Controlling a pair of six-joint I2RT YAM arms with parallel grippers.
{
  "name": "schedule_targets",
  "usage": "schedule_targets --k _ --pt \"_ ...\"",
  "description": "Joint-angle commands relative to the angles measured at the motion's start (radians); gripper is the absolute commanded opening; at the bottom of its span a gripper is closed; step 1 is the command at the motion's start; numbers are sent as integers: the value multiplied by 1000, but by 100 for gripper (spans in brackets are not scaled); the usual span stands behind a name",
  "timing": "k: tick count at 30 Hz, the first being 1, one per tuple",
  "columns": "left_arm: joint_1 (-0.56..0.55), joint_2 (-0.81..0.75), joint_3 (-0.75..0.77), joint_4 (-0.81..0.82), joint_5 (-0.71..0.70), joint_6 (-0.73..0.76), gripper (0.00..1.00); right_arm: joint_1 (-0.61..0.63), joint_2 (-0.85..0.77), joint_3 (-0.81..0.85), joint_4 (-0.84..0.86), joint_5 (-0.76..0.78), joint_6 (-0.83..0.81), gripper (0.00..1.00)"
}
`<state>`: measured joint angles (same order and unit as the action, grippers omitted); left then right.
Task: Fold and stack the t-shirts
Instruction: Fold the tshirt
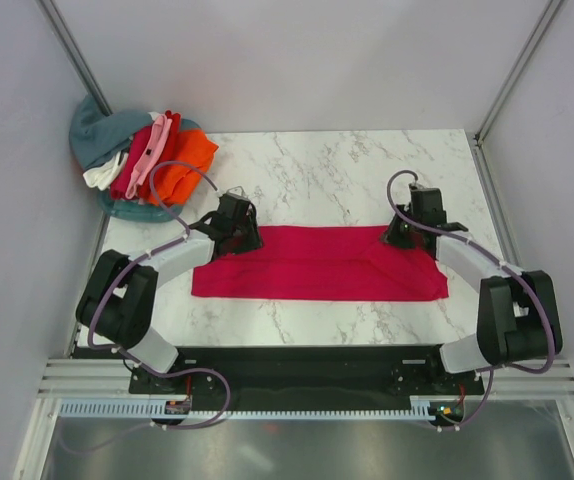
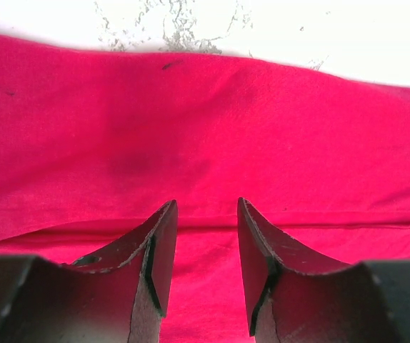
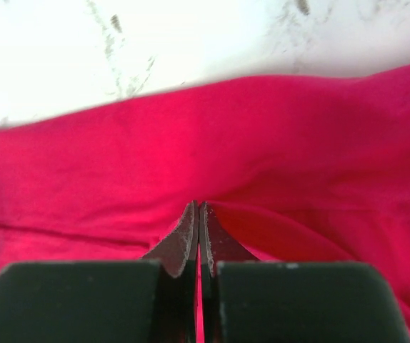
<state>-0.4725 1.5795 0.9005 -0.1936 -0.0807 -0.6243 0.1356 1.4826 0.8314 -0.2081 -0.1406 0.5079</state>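
A crimson-magenta t-shirt lies folded into a long band across the middle of the marble table. My left gripper is open just over its far left corner; in the left wrist view the cloth fills the frame with a fold edge between the fingers. My right gripper is shut on the shirt's far right corner; in the right wrist view the cloth bunches up at the pinched fingertips.
A teal basket at the far left corner holds a heap of shirts: orange, pink, white, teal-grey. Bare marble table lies behind the shirt. Walls close in on both sides.
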Motion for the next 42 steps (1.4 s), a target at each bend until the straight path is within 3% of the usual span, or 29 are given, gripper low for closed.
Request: schedule_targets --k 1,12,14,15,18,24,30,37,42 --pt "3 -18 14 -10 -30 40 46 4 -77 -41 -24 -97 3 0" --pt "3 -62 6 -10 -14 55 45 55 -352 -296 -16 -313 173 8" --pt "2 -65 5 -10 -11 55 45 59 -445 -324 -27 -321 211 22" --pt "2 -68 5 -12 -10 55 45 58 -473 -340 -43 -326 218 45" --pt "2 -76 5 -15 -5 57 45 59 -557 -309 -124 -298 171 66" --pt "0 -118 -2 -17 31 55 45 58 -498 -111 -290 -1 35 67" --pt "-18 -184 0 -18 114 34 45 58 -380 -37 -286 251 23 61" --pt "-243 -159 67 -14 140 -77 47 55 -378 -80 -292 487 147 59" --pt "-373 5 210 0 160 -139 48 21 -354 -120 -240 474 201 50"
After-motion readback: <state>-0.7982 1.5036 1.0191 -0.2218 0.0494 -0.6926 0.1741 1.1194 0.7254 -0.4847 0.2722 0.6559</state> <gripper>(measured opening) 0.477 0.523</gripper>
